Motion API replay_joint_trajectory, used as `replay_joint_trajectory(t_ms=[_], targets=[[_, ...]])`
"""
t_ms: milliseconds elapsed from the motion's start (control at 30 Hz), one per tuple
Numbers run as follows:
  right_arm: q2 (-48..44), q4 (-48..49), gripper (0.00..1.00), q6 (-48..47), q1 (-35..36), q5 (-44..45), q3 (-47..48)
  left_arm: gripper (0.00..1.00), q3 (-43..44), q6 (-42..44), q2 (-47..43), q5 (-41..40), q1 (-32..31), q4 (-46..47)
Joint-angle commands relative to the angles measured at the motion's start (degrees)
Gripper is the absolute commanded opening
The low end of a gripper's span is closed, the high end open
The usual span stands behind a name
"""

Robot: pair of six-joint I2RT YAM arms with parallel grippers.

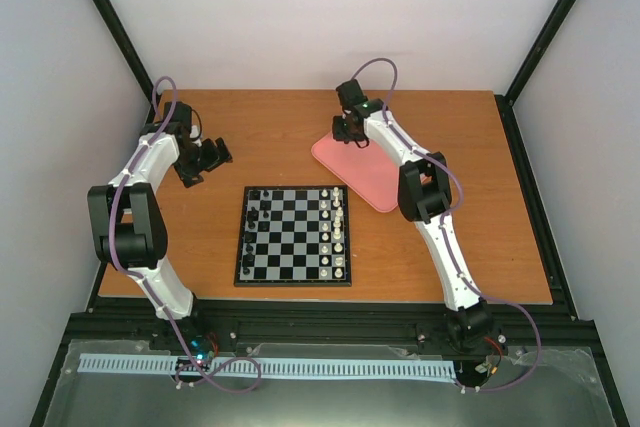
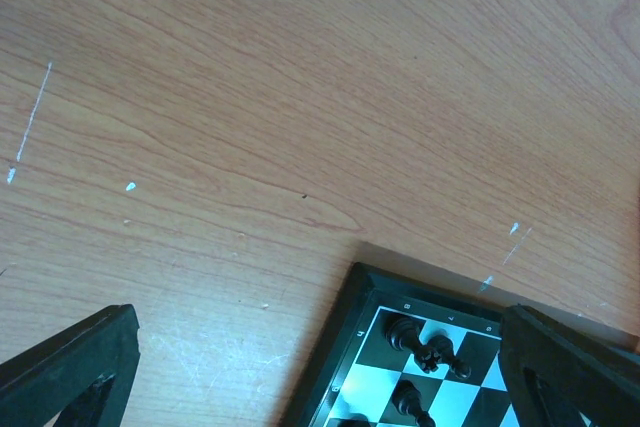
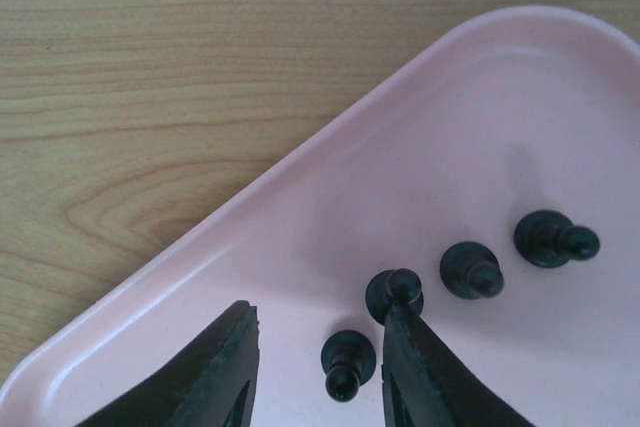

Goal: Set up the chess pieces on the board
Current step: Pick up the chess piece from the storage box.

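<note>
The board [image 1: 293, 234] lies mid-table, with black pieces [image 1: 253, 219] on its left columns and white pieces on its right columns. My right gripper [image 1: 348, 132] is open, low over the far corner of the pink tray [image 1: 370, 179]. In the right wrist view, several black pawns stand on the tray [image 3: 480, 107]. One pawn [image 3: 347, 362] stands between my open fingers [image 3: 210, 377], and another [image 3: 395, 292] stands at the right fingertip. My left gripper [image 1: 207, 159] is open and empty above bare table. Its wrist view shows the board's corner [image 2: 345, 347] with black pieces [image 2: 430, 349].
Two more pawns [image 3: 470, 269] [image 3: 552, 239] stand to the right on the tray. The wooden table [image 1: 270, 127] has bare room behind and left of the board. Black frame posts rise at the back corners.
</note>
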Motion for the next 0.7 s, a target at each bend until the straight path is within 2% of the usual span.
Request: replay_joint_trajectory(t_ms=[0, 167, 667], targets=[[1.66, 0.05, 0.37, 0.89, -0.74, -0.51, 2.36, 1.0, 1.85, 1.16, 0.85, 0.39, 0.5, -0.58], [1.53, -0.34, 0.23, 1.19, -0.74, -1.32, 2.33, 1.0, 1.77, 1.12, 0.97, 0.4, 0.5, -0.58], [0.7, -1.84, 0.24, 1.52, -0.74, -0.16, 1.27, 1.0, 1.02, 1.16, 0.42, 0.55, 0.5, -0.25]])
